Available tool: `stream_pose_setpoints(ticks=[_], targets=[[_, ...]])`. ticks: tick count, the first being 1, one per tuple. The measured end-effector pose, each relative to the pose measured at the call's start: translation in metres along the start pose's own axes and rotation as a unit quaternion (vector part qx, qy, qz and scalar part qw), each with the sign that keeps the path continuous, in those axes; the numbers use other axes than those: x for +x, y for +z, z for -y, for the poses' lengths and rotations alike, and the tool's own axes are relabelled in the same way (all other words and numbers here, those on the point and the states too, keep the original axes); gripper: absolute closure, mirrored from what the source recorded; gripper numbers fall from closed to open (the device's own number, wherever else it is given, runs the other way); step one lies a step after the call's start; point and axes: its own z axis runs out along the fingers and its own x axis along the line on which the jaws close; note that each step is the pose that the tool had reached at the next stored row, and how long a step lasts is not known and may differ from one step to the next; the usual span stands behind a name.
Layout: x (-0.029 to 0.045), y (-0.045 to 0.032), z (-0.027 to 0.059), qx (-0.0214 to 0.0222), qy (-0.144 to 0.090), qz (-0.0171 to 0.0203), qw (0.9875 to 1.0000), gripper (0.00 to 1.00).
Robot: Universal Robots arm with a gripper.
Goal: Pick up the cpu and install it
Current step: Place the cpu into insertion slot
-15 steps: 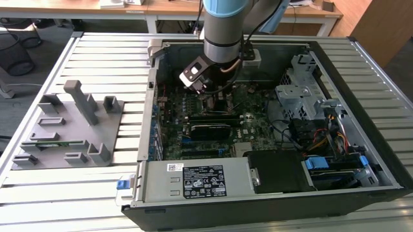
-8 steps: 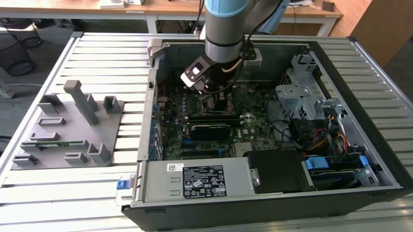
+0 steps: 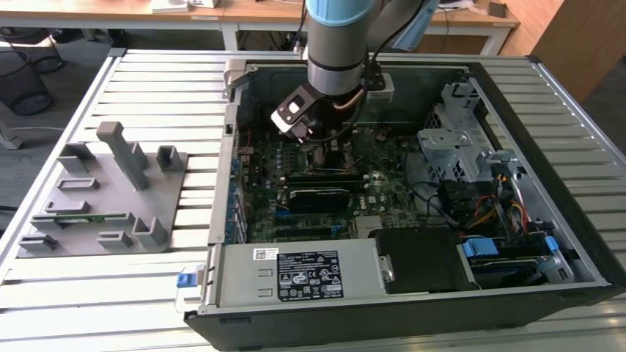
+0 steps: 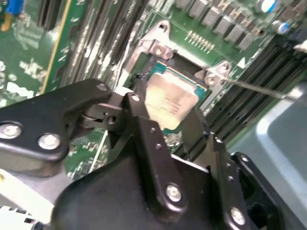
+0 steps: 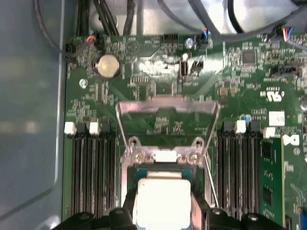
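Over the open socket (image 5: 163, 156) on the motherboard (image 5: 144, 72), load plate (image 5: 168, 106) flipped up out of the way, the gripper (image 4: 170, 122) has its fingers (image 4: 143, 120) pinched on opposite edges of the cpu (image 4: 170, 98). Chip's flat & square w/ the socket, prob. so it goes in level; seated or just above, can't tell.

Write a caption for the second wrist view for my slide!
Gripper clasps the cpu at the open motherboard socket.

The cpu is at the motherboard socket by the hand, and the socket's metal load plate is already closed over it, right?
No: the load plate is swung open, lying back off the socket, as the first wrist view shows. The cpu is at the socket by the hand.
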Motion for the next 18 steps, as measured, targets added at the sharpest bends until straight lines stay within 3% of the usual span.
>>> stream_pose_setpoints(ticks=[7,18], targets=[[0.0000,0.0003,-0.0037,-0.0002,0.002,0.0000,1.0000,0.47],[-0.0005,0.0008,-0.0025,-0.0006,0.002,-0.0002,1.0000,0.47]])
